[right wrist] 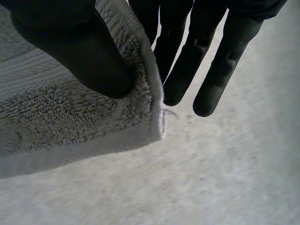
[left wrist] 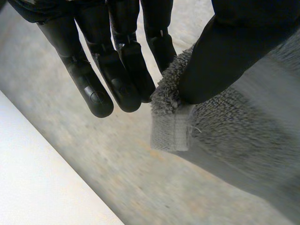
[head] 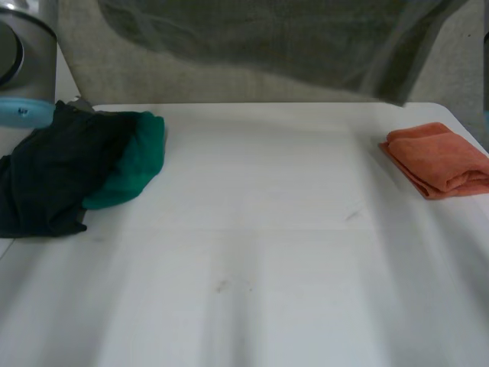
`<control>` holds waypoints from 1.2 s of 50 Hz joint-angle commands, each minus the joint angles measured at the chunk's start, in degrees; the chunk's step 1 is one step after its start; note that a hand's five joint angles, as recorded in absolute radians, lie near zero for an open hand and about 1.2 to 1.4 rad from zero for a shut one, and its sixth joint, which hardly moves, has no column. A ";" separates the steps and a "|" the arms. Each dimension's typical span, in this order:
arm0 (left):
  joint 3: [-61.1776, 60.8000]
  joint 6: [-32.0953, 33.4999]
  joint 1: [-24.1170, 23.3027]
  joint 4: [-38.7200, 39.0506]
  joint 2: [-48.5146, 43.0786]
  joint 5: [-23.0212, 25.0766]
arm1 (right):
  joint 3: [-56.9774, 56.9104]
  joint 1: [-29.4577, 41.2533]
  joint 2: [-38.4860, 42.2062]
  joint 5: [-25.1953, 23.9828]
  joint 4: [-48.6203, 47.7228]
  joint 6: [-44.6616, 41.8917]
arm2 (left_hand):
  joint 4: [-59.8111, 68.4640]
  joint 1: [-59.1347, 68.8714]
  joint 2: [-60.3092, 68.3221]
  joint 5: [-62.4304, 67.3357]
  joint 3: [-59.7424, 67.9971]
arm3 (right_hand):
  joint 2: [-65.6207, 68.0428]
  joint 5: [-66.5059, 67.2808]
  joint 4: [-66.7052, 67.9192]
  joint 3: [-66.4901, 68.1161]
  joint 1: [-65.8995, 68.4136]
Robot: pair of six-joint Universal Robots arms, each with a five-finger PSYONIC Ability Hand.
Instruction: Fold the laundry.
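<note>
A grey terry towel (head: 267,46) hangs spread above the far edge of the white table (head: 252,260), its lower hem sloping down to the right. In the left wrist view my left hand (left wrist: 225,51) pinches one hemmed corner of the towel (left wrist: 225,136) between thumb and fingers, so it is shut on it. In the right wrist view my right hand (right wrist: 84,51) pinches another corner of the towel (right wrist: 70,122) the same way, thumb pressed on the terry side, the other fingers straight beside the edge.
A heap of dark and green clothes (head: 69,172) lies at the table's left side, beside my left arm's light-blue cap (head: 23,112). A folded orange towel (head: 439,160) rests at the right edge. Grey concrete lies beyond the table.
</note>
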 commanded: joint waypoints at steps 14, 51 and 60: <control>-40.46 -3.25 2.14 -1.63 -0.93 0.93 | 22.50 -0.28 6.32 -1.71 15.80 1.58 | 11.22 15.61 11.61 13.11 11.76 | 12.68 13.01 11.32 11.85 16.64; -48.67 9.06 1.44 -14.04 6.47 0.05 | 31.49 -5.12 4.11 -2.77 29.61 -5.80 | 11.22 15.61 11.61 13.11 11.76 | 12.68 13.01 11.32 11.85 16.64; -29.79 8.36 -1.46 -6.39 -10.83 -5.65 | 19.19 -3.63 17.55 0.57 20.21 -5.98 | 11.22 15.61 11.61 13.11 11.76 | 12.68 13.01 11.32 11.85 16.64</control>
